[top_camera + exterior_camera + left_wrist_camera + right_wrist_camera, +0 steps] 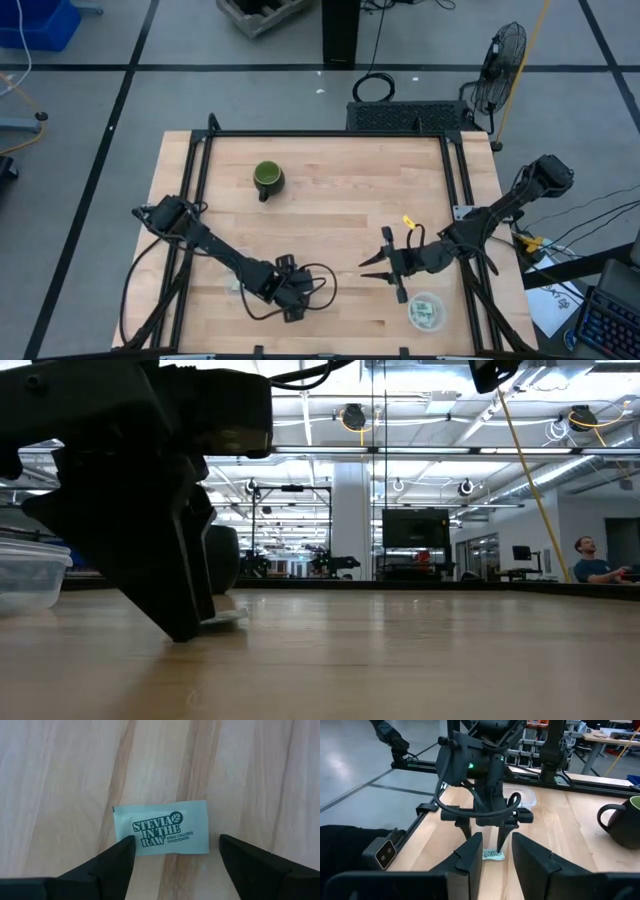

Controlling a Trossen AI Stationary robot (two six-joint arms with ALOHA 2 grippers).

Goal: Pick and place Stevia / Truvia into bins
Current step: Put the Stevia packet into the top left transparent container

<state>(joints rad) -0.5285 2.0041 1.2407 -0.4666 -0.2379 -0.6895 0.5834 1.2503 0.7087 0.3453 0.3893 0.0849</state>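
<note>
The thin pale-green paper Stevia packet (162,828) (light, floppy, flat) lay between the wide-open left gripper (175,852) fingers; best pinched across its short edges.

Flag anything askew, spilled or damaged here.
Nothing stands out. One Stevia packet lies flat and intact on the table between the open left claw's fingers. The mug is upright; packets sit inside the right bin.

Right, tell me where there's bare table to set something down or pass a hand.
Widest bare wood: from the mug across to the right rail of the table. Also the strip between the left tool and right tool. Crowded: the near edge, where the left tool straddles a packet near one bin, and the filled bin by the right tool.
</note>
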